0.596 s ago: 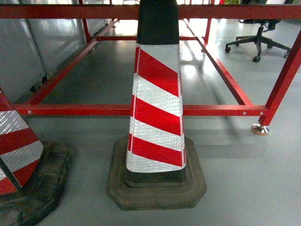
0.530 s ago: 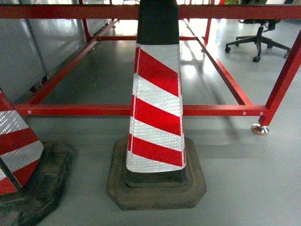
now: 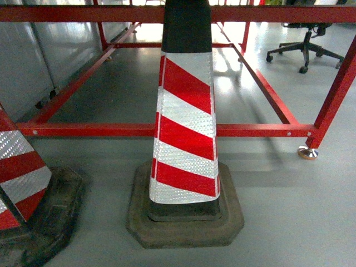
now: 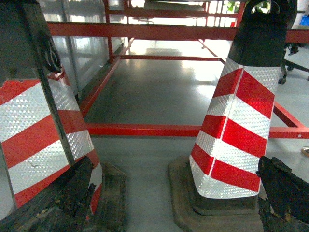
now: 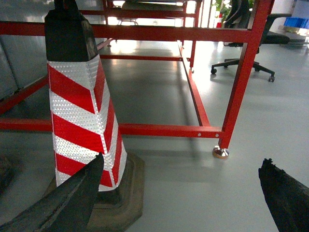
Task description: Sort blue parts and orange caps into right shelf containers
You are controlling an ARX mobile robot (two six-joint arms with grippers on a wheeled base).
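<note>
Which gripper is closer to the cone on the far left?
Left. The left gripper is right beside the far-left cone; the right gripper is off beyond the middle cone.

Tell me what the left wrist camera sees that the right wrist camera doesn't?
Only the left wrist view shows a second striped cone close on its left, with silvery wall panels behind. Only the right wrist view clearly shows the red frame's upright leg, its metal foot and an office chair. Both share the middle striped cone, the red floor rails, the grey floor and dark, open tool fingers at the bottom edge.
</note>
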